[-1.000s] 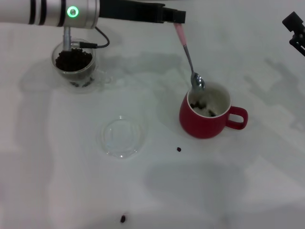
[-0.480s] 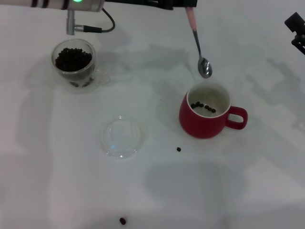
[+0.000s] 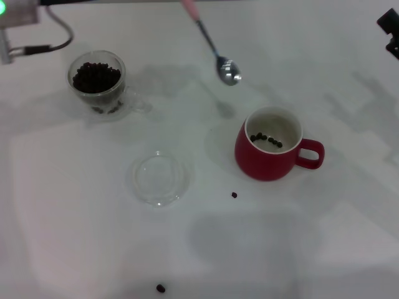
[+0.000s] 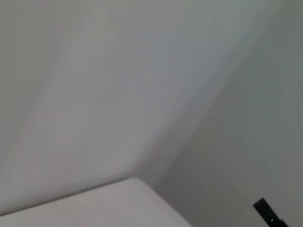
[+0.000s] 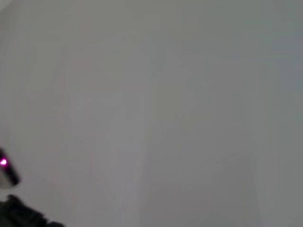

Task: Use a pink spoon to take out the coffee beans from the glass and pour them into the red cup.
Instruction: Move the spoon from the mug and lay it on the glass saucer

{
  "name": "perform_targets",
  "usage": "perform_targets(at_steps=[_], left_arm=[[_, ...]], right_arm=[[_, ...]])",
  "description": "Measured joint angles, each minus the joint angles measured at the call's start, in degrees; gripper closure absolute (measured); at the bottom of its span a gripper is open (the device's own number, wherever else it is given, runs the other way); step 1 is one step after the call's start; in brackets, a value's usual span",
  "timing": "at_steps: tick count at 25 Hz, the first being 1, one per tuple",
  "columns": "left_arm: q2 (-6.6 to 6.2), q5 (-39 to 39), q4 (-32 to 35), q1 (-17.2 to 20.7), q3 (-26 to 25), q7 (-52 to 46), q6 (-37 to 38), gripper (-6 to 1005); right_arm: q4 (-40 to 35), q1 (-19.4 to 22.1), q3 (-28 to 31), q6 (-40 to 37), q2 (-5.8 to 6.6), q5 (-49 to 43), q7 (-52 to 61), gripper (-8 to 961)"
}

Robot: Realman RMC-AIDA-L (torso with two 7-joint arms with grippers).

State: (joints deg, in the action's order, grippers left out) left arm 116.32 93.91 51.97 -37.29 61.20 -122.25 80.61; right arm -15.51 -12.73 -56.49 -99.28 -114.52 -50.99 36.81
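The small teaspoon with a shiny metal bowl and pale pink handle [image 3: 212, 45] hung tilted above the white tabletop [image 3: 312, 249], its handle running out of view at the far edge and its bowl clear of the table, between the two vessels. The left gripper holding it was out of view, so its grip could not be judged. Only a dark corner of the right arm [image 3: 389, 28] showed at the far right edge; that gripper was open.

The small clear double-walled glass mug [image 3: 97, 82] stood near the far left corner, filled with dark oval coffee beans [image 3: 95, 76]. The rounded red ceramic mug [image 3: 274, 152], white inside, held a few beans right of centre. A flat clear glass saucer [image 3: 159, 179] lay between them. Two stray beans [image 3: 234, 195] lay on the table, one at the near edge.
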Motion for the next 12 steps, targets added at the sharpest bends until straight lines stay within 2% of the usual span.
perform_targets(at_steps=[3,4,12], left_arm=[[-0.37,-0.74,-0.13,2.40,-1.27,0.19,0.98,872],[-0.70,-0.91,-0.24,5.06,-2.28,0.75,2.13,873],[-1.77,-0.32,-0.71,10.45,-2.46,2.08,5.02,874]], right_arm=[[-0.03,-0.04,0.98,0.01,0.01,0.02,0.06,113],[-0.03,-0.10,1.24,0.00,0.01,0.02,0.07,113],[-0.05,-0.81,2.22,1.14,0.01,0.05,0.15,113]])
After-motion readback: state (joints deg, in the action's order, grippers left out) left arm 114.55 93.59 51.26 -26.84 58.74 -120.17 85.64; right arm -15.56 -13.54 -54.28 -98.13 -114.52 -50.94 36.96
